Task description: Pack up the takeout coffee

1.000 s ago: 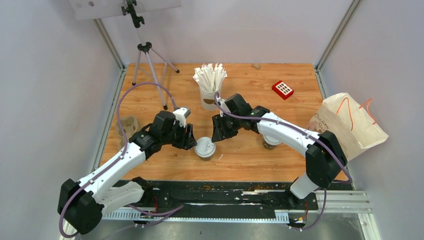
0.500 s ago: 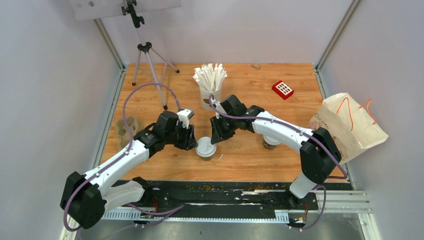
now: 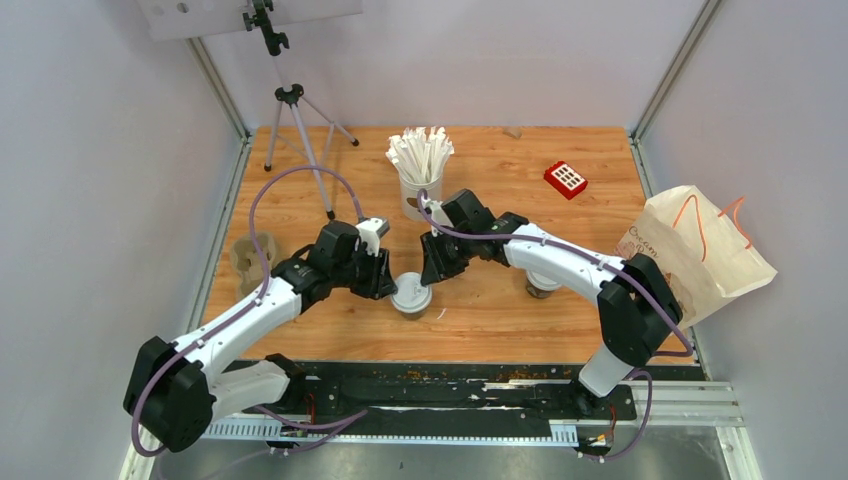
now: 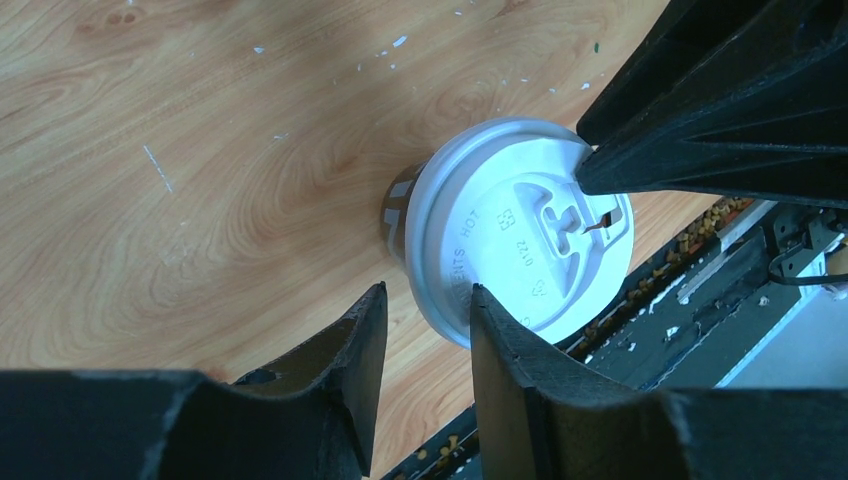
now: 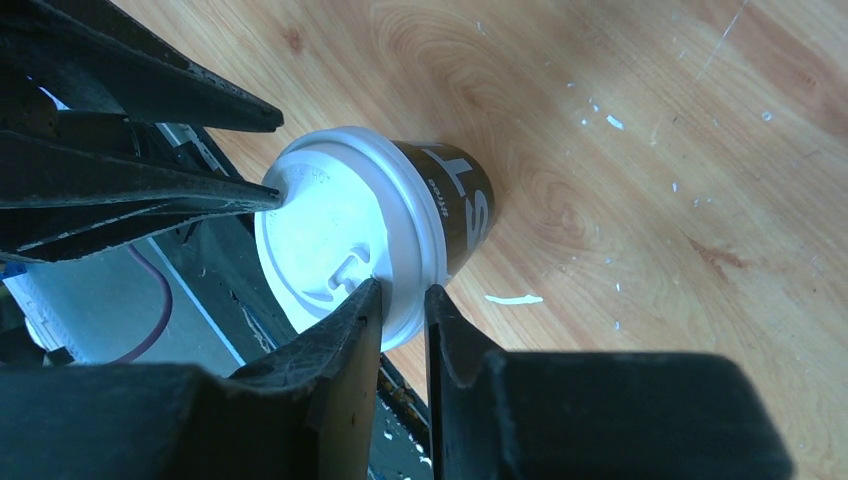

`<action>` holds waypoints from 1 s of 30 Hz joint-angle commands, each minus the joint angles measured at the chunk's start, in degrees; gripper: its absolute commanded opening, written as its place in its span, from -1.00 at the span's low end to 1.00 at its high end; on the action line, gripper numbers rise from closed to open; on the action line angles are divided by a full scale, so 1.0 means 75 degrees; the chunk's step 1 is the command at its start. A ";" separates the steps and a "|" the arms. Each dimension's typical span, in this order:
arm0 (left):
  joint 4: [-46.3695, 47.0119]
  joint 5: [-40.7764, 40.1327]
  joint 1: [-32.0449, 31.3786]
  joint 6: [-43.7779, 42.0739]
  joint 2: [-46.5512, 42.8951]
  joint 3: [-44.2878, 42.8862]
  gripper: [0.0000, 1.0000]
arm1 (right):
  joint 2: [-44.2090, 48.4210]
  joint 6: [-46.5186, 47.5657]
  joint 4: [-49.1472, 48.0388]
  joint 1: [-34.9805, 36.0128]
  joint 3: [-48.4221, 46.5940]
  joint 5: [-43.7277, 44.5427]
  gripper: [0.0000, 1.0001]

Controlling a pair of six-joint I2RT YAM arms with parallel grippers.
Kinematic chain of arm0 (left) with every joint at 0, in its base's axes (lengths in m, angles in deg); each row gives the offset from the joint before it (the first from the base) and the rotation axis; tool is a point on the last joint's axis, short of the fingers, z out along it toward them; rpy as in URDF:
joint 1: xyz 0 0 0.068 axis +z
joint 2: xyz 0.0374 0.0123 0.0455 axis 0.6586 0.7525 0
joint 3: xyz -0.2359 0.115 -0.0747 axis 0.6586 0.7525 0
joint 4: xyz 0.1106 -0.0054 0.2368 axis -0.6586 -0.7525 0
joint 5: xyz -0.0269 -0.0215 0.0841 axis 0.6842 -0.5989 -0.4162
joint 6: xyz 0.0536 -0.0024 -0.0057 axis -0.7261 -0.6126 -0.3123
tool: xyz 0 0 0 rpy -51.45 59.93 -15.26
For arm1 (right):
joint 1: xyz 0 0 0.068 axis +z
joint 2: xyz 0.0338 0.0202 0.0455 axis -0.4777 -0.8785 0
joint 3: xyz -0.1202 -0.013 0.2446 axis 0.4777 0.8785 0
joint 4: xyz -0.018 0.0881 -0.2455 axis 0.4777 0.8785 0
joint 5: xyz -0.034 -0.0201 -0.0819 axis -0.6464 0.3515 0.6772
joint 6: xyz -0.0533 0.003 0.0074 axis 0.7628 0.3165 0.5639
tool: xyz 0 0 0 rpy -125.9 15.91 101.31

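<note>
One takeout coffee cup (image 3: pixel 410 297), dark brown with a white lid, stands near the table's front edge; it also shows in the left wrist view (image 4: pixel 520 235) and the right wrist view (image 5: pixel 345 225). My right gripper (image 3: pixel 432 272) (image 5: pixel 403 288) is shut on the lid's rim, one finger on top and one outside. My left gripper (image 3: pixel 388 283) (image 4: pixel 425 292) is slightly open at the lid's opposite edge, with the rim just inside the gap and untouched by the outer finger. A second cup (image 3: pixel 541 287) stands partly hidden behind my right arm.
A beige cup carrier (image 3: pixel 254 254) sits at the left edge. A white cup of paper-wrapped sticks (image 3: pixel 419 172) stands just behind both grippers. A red block (image 3: pixel 566 178) lies at the back right, a paper bag (image 3: pixel 700 250) at the right, and a tripod (image 3: pixel 296 125) at the back left.
Both grippers have closed in slightly on the cup, the left from the left and the right from the right. The cup has stayed in place.
</note>
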 commanded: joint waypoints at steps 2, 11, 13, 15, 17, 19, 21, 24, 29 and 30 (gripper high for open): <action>-0.0579 -0.0531 0.0040 -0.0011 0.0464 0.0201 -0.14 | -0.0259 0.0321 -0.0434 0.0039 0.0479 0.0199 -0.58; -0.0704 -0.0164 0.0044 0.0530 0.0378 0.0140 -0.14 | -0.0440 0.0587 -0.0720 -0.0041 0.0260 -0.0001 -0.56; -0.0640 0.0044 0.0037 0.0821 0.0207 0.0166 -0.14 | -0.0450 0.0649 -0.0642 -0.0047 0.0070 -0.0065 -0.53; -0.0571 0.0169 0.0043 0.1161 0.0053 0.0193 -0.12 | -0.0391 0.0619 -0.0580 -0.0043 -0.0067 -0.0124 -0.47; -0.0517 0.0216 0.0043 0.1403 -0.0062 0.0184 -0.06 | -0.0300 0.0556 -0.0515 -0.0038 -0.0197 -0.0169 -0.37; -0.0488 0.0226 0.0037 0.1612 -0.0176 0.0139 0.06 | -0.0206 0.0477 -0.0373 -0.0039 -0.0337 -0.0146 -0.26; -0.0507 0.0201 0.0038 0.1700 -0.0248 0.0044 0.12 | -0.0115 0.0429 -0.0201 -0.0045 -0.0450 -0.0055 -0.11; -0.0715 0.0021 0.0038 0.1649 -0.0251 -0.0230 0.17 | 0.0106 0.0382 -0.0042 -0.0053 -0.0481 0.0006 0.01; -0.1124 -0.0444 0.0037 0.1321 -0.0148 -0.0736 0.24 | 0.0386 0.0224 0.0058 -0.0057 -0.0414 -0.0022 0.12; -0.1205 -0.0539 0.0037 0.1240 -0.0107 -0.0877 0.25 | 0.0413 0.0201 0.0015 -0.0049 -0.0375 -0.0096 0.13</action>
